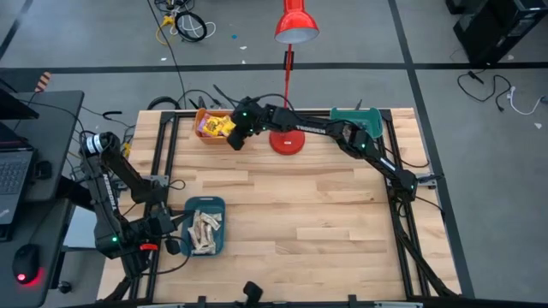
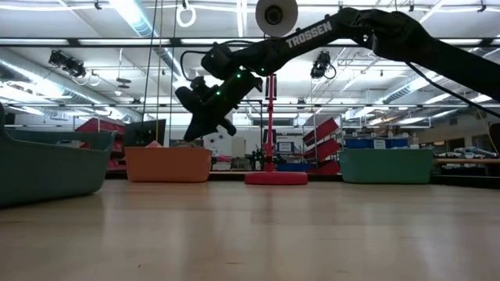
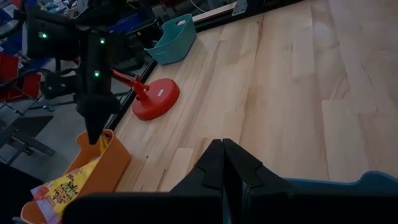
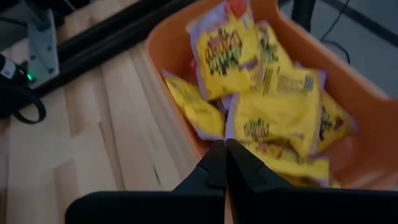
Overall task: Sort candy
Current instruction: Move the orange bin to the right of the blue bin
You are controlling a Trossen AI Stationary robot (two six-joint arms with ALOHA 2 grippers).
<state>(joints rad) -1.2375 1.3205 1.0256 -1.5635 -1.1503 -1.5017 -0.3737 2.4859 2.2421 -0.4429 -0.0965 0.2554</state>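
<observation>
Lying heaped in the orange bin are the yellow packets, crumpled squares with dark print, at the far left part of the table. Pale beige bars fill the teal bin near the table's front left edge, close to my left arm.

My right gripper hangs just over the orange bin's near rim, fingers pressed together with nothing between them, tips pointing down at the packets without touching any that I can see. My right arm stretches across the table's back edge to reach there, passing in front of the red lamp, whose round base sits just beside the orange bin.

My left gripper waits raised at the front left, over the teal bin's edge, fingers also pressed together and empty.

A second teal bin stands at the far right of the table, beyond the lamp.
</observation>
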